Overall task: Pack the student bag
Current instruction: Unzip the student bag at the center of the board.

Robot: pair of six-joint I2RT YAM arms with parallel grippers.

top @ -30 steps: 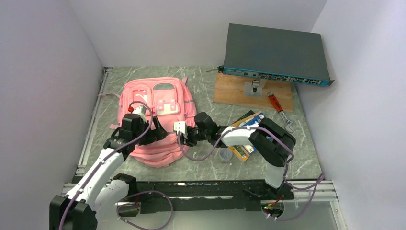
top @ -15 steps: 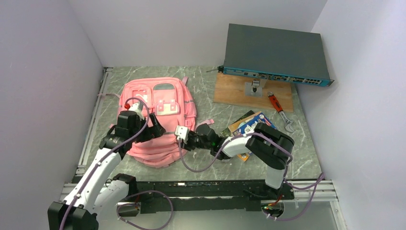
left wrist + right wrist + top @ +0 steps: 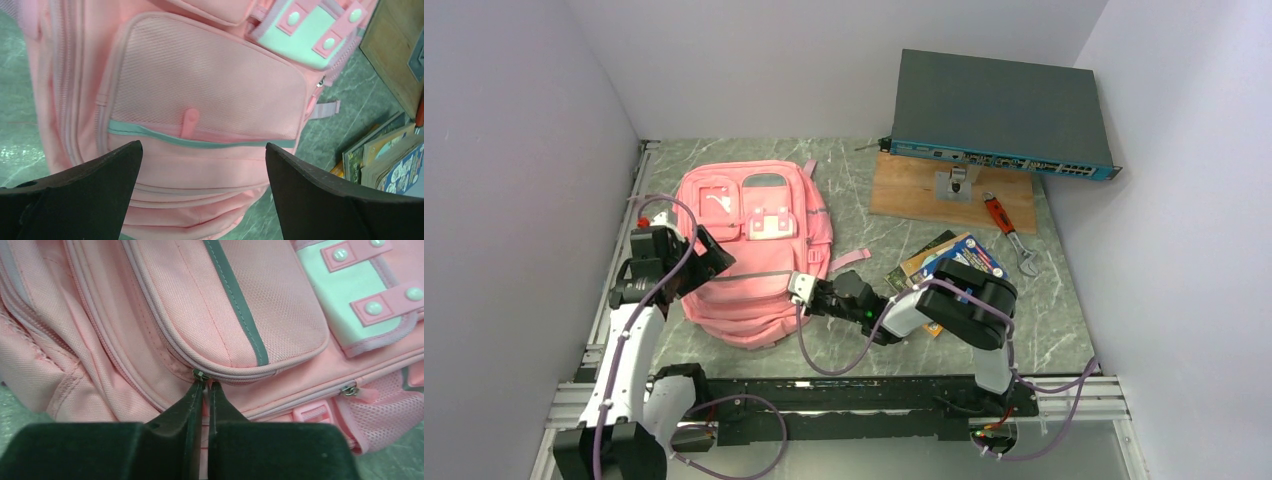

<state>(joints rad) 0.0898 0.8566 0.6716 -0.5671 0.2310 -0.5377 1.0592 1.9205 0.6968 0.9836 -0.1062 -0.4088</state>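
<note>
Pink student bag (image 3: 764,275) lies flat — books (image 3: 952,250) to its right.

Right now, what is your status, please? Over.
Left gripper open above student bag. Right gripper shut on zipper pull at front pocket. Bag flat on table. Books beside it, unpacked.

The pink backpack (image 3: 744,250) is cut off by the frame in both wrist views. At the corner of its front pocket, the zipper pull (image 3: 199,374) is mostly hidden between the pinched fingertips of the right gripper (image 3: 206,386). Right of the backpack, the right arm (image 3: 959,305) covers part of the stacked books (image 3: 944,250), whose titles are too small to read.
</note>
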